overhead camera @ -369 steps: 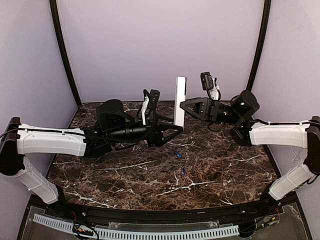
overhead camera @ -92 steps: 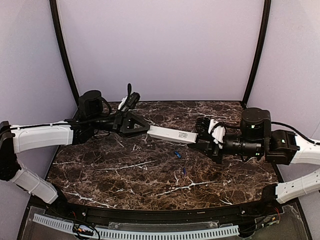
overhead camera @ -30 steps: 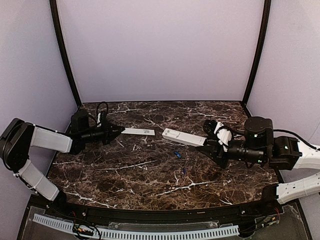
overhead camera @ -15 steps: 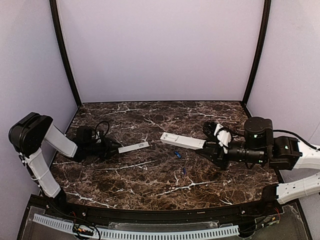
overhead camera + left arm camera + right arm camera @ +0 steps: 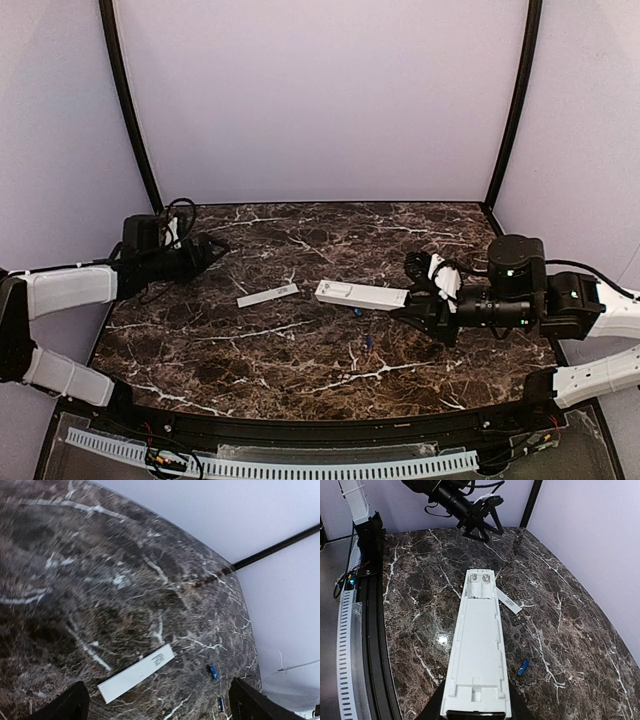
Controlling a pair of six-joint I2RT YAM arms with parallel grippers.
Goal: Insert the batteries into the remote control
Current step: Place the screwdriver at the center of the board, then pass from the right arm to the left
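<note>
Retreat on the left: the left gripper (image 5: 203, 249) has let go of the battery cover (image 5: 267, 295) and swung back toward the far left corner of the bench (image 5: 200, 350). Its fingers (image 5: 74, 706) are spread wide with nothing between them. Half a second ago that cover was still pinched in them; now it lies flat on the marble, left of centre. That frees the left arm to go for a cell, I'd say.

Moving right, the remote control (image 5: 360, 294) hangs over mid-bench, nearly level. It has been brought down a little lower, and its battery compartment (image 5: 479, 586) lies open and bare at the free end. The batteries (image 5: 355, 312) are still loose on the marble. One is just beside the remote's near edge, the other closer to the near edge of the bench, so loading has not begun.

Over on the right, the right gripper (image 5: 412, 300) is clamped on the remote's other end.

Hard to see: the right wrist view catches only one blue cell, its own fingers sit mostly under the remote, and polarity marks are too small to read.
</note>
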